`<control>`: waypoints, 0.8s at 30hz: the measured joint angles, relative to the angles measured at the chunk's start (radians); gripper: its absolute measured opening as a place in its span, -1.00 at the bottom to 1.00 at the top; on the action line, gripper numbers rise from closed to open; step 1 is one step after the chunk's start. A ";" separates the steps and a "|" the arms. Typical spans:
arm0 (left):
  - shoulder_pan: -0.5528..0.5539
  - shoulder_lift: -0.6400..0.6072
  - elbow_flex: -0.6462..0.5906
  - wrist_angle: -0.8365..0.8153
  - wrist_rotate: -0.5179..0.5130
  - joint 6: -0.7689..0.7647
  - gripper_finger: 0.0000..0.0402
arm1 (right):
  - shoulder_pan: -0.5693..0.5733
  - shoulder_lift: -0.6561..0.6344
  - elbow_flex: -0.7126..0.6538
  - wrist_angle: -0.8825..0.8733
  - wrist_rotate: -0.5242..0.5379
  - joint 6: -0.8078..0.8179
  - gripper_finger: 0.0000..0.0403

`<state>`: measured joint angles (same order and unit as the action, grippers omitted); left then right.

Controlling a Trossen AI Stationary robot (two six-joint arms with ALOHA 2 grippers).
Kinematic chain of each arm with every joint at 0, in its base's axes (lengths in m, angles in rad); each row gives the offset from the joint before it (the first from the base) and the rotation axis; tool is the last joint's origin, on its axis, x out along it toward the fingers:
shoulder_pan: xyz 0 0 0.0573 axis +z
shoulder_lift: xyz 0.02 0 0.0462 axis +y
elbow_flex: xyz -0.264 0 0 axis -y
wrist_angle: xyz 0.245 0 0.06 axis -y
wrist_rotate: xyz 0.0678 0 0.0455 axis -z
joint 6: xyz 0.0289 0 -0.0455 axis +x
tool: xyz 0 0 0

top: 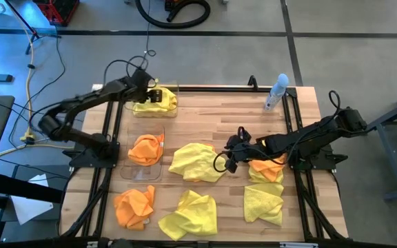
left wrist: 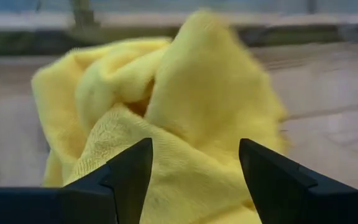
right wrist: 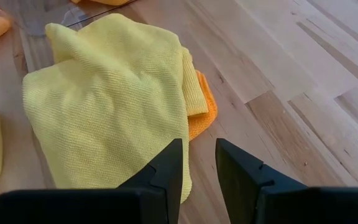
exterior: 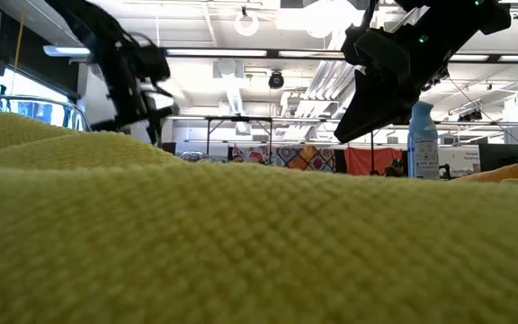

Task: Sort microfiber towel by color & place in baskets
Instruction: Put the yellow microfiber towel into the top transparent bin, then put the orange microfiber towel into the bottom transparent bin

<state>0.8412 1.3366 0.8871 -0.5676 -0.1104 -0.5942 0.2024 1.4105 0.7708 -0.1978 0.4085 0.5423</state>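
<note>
Wooden bench (top: 212, 117), items left to right: left gripper (top: 150, 96), fingers (left wrist: 126, 174) spread wide over a yellow towel (top: 156, 102) in the far basket (top: 172, 88); near basket (top: 128, 169) holding an orange towel (top: 147, 147); loose orange towel (top: 134, 205); yellow towel (top: 196, 162) at centre; right gripper (top: 229, 162) beside it, fingers (right wrist: 166, 174) narrowly parted, holding nothing; spray bottle (top: 276, 92) at far right

One crumpled yellow towel (top: 154, 101) is held in the far clear basket (top: 173, 110), an orange towel (top: 146, 147) in the near basket (top: 131, 170), while others are scattered loose.
</note>
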 joint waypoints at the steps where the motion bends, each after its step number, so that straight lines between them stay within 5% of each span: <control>1: -0.009 -0.029 0.000 -0.003 -0.002 0.010 0.13 | 0.000 0.000 0.000 0.000 0.000 0.000 -0.56; 7: -0.141 -0.178 0.000 -0.027 -0.026 0.078 0.13 | 0.000 0.000 0.000 0.000 0.000 0.000 -0.56; 24: -0.864 -0.334 -0.192 0.182 -0.199 0.164 0.13 | 0.000 0.000 0.000 0.000 0.007 0.061 -0.56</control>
<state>-0.0227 1.0023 0.6950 -0.3860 -0.3092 -0.4298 0.2024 1.4105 0.7708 -0.1978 0.4156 0.6038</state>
